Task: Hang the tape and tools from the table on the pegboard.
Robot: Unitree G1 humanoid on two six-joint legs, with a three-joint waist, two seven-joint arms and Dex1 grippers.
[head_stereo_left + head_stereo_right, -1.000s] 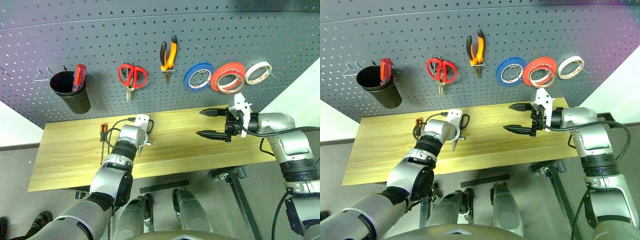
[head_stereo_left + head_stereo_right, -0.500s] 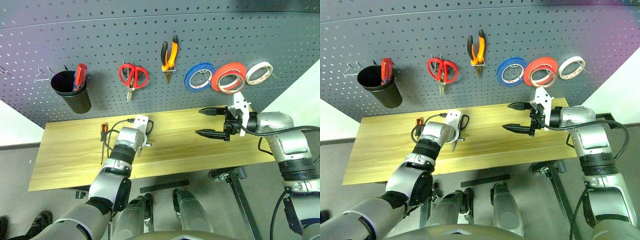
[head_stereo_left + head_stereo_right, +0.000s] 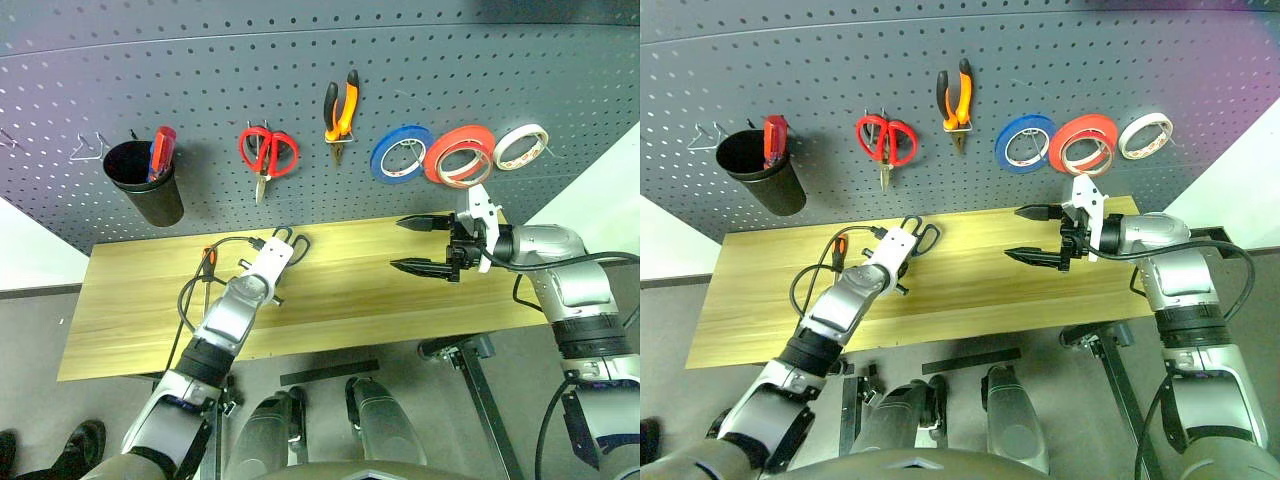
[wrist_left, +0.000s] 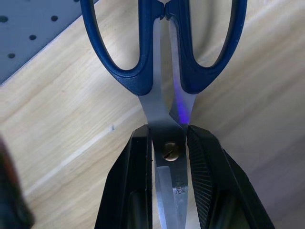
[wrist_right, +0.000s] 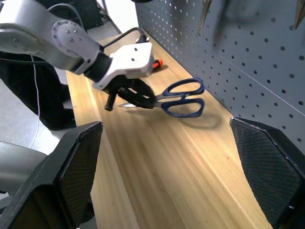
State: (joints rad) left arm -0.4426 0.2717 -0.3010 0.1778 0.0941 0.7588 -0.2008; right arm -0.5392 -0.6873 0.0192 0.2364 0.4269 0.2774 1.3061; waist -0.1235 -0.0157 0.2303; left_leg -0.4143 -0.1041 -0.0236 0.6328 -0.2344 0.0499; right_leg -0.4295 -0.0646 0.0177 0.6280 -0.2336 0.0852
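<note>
My left end effector (image 4: 167, 157) is clamped on the scissors (image 4: 164, 57) at the pivot, blue handles pointing toward the pegboard (image 3: 300, 90), just over the counter (image 3: 350, 290). My right end effector (image 3: 420, 245) hangs wide open and empty above the counter's right part. The screwdriver (image 3: 207, 262) lies on the counter left of the scissors. Pliers (image 3: 339, 108) and red tape (image 3: 457, 154) hang on the pegboard.

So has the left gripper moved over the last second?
Yes. The left gripper, shut on the blue-handled scissors, has lifted and swung so the handles now point toward the pegboard, nearer the table's back edge.
</note>
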